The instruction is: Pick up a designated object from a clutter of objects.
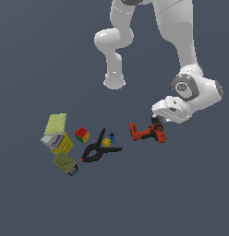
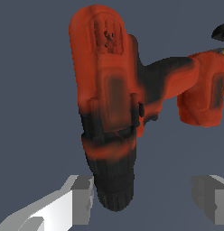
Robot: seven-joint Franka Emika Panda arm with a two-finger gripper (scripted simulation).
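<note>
Fingers (image 2: pixel 75 200) apart either side of the black chuck, not clamped, gripper (image 1: pixel 155 118) low over the drill (image 1: pixel 147 132) lying flat at the exterior view's right, clamp (image 1: pixel 99 150), blocks, cube (image 1: pixel 82 134), boxes and can (image 1: pixel 66 163) well left

Drill (image 1: pixel 147 132) lies apart from clutter; nearest neighbours, blue block (image 1: pixel 112 137) and clamp (image 1: pixel 99 150), sit on exterior view's left. Bare tabletop (image 1: pixel 190 184) on its other sides.
</note>
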